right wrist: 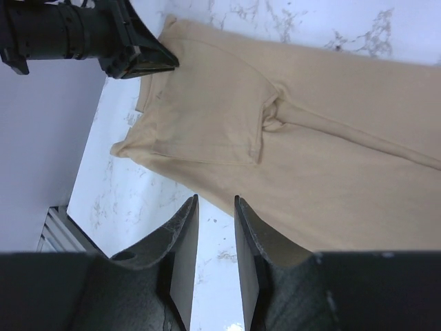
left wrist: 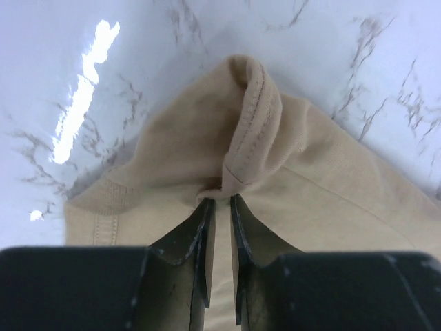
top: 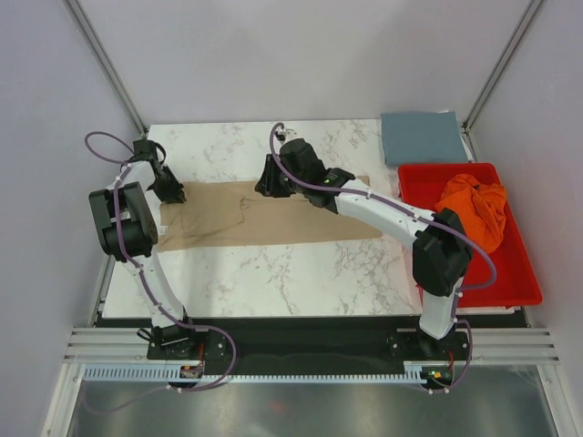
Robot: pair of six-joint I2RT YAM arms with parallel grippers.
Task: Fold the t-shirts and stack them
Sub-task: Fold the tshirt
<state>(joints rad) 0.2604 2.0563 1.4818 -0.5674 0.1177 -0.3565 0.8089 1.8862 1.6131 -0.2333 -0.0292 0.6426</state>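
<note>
Got the tan shirt [top: 273, 220] stretched out long across the middle of the marble table [top: 273, 273], mostly flat, just rumpled at the left end with a sleeve hem curled up into a little ridge. Parked right at that end: left gripper [left wrist: 222, 201], tips right at the cloth just short of the ridge, fingers split by a thin slit with cloth pinched in there, so gripping. Over by the shirt's far edge, around the middle: right gripper [right wrist: 215, 200], fingers spread a bit wider, nothing between them, so released. Those tips don't touch the cloth but hang well above it.

Moving outward, got a blue-grey shirt [top: 424, 137] folded into a neat flat square at the far right corner of the table. Just in front of it, a red tray [top: 510, 282] running along the right edge, holding the orange shirt [top: 474, 209], bunched up in a heap toward the tray's far end, not folded.
</note>
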